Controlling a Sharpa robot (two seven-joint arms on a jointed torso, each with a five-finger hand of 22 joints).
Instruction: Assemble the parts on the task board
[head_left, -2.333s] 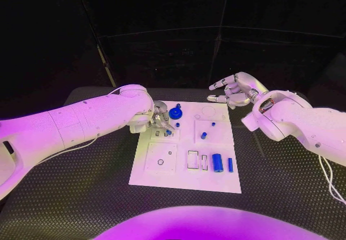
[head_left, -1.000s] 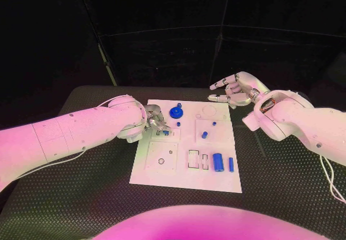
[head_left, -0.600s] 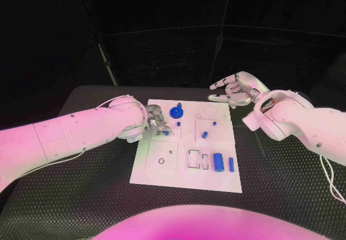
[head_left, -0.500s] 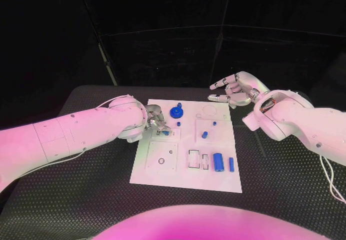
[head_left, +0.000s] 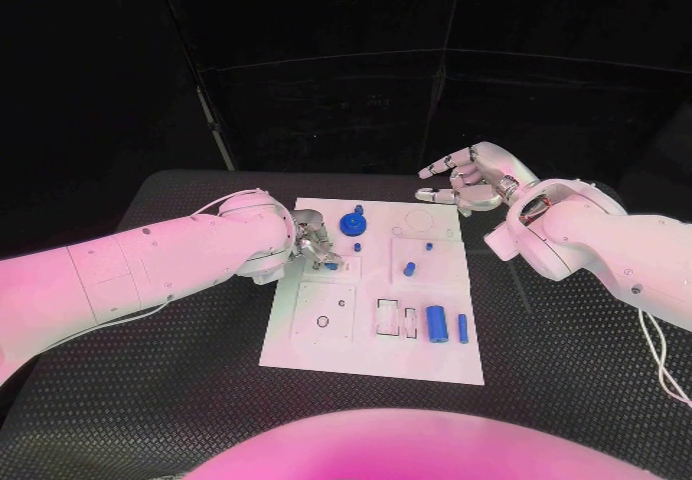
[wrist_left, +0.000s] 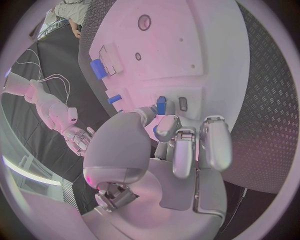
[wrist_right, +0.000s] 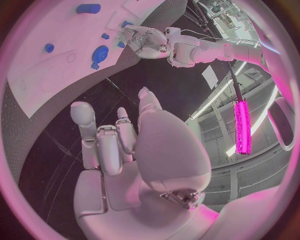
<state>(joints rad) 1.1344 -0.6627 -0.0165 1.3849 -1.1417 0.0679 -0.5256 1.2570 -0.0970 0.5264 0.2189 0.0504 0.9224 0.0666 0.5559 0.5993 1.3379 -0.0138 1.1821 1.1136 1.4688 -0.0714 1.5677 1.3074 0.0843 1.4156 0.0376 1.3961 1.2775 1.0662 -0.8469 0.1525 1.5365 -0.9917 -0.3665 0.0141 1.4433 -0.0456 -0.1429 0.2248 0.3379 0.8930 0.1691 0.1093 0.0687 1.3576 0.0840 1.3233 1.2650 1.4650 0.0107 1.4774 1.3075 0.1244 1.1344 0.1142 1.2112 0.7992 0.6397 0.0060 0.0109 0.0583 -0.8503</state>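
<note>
Board (head_left: 378, 330) white, dotted with small blue parts (head_left: 434, 324) – left hand (head_left: 316, 246) pinches one, right hand (head_left: 469, 183) loosely curled, empty.

smooth rounded white arm shells; silver hands, left hand (head_left: 315, 245) and right hand (head_left: 464, 180); thin white cables along both arms.

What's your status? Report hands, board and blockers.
Left hand pinching a small blue part over task board. Right hand open, hovering past board's far edge. Nothing in the way.
</note>
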